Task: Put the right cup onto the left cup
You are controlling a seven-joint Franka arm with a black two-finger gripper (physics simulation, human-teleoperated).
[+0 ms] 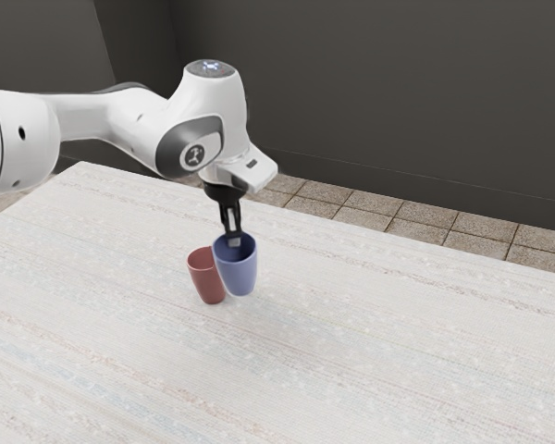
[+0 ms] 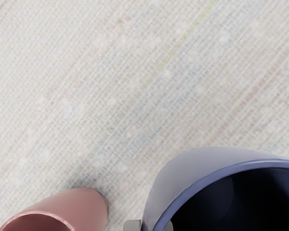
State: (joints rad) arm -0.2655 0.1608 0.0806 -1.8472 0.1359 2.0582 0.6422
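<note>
My gripper (image 1: 232, 239) points down at the blue cup (image 1: 239, 270) in the exterior view, shut on its rim. In the wrist view the gripper (image 2: 151, 226) has one fingertip outside and one inside the wall of the blue cup (image 2: 183, 175), whose mouth faces up toward my hand. The red cup (image 1: 206, 277) is close beside it, toward the exterior view's left, mouth up and slightly overlapped by the blue one there. From my hand, the red cup (image 2: 86, 207) looks much smaller than the blue cup, which appears raised above the table.
A pale, streaked table (image 1: 379, 342) lies under both cups. Behind its far edge are floor tiles (image 1: 398, 222) and a dark wall (image 1: 379, 102).
</note>
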